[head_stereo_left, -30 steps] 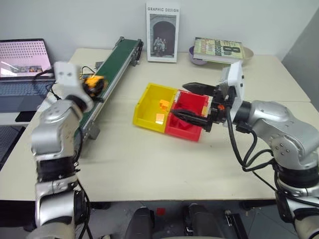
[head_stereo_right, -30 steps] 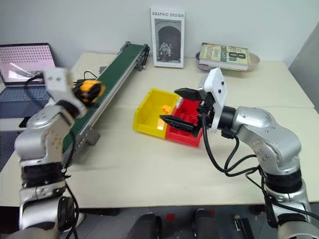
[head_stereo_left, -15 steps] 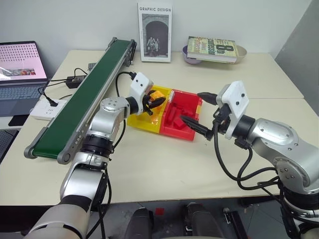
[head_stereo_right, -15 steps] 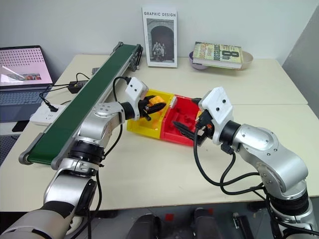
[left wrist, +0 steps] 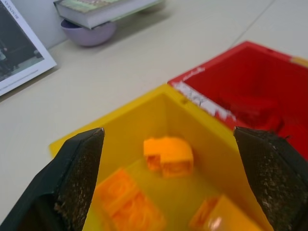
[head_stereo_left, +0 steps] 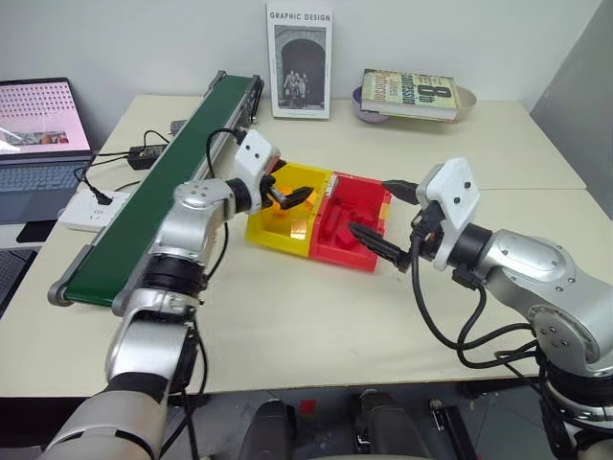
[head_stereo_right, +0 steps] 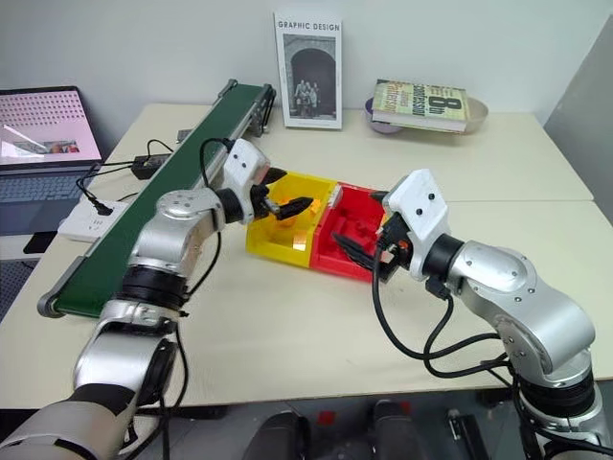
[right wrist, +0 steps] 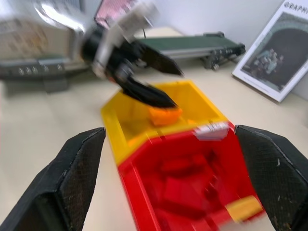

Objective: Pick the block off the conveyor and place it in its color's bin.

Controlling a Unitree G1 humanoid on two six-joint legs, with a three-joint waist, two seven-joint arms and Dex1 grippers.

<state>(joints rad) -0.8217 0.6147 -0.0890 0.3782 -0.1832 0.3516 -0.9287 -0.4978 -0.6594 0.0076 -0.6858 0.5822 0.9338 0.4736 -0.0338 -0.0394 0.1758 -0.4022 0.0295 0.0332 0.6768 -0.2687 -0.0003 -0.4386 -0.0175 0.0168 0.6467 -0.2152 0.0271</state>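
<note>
Your left gripper (head_stereo_left: 290, 195) hangs over the yellow bin (head_stereo_left: 261, 228) with its two black fingers spread wide and nothing between them. The orange-yellow block (left wrist: 168, 155) is just below those fingers, inside the bin; in the left wrist view you see it between the two fingertips and apart from both, though you cannot tell whether it has settled on the bin floor. Two more orange bricks (left wrist: 126, 199) lie on that floor nearby. Your right gripper (head_stereo_left: 381, 218) is released too, its fingers standing well apart in front of the red bin (head_stereo_left: 352, 251) and holding nothing. The red bin sits touching the yellow one on its right side and holds several red blocks (head_stereo_left: 337, 231). To your left the green conveyor (head_stereo_left: 153, 198) runs diagonally away across the table (head_stereo_left: 316, 316), its belt bare. Beyond the conveyor's near end you have a laptop (head_stereo_left: 40, 120) with its screen lit, plus a white power strip (head_stereo_left: 88, 211) and black cables beside the belt. At the far edge of the table a book (head_stereo_left: 300, 60) stands upright against the wall, and another book (head_stereo_left: 412, 93) lies flat on top of a bowl (head_stereo_left: 365, 104).
</note>
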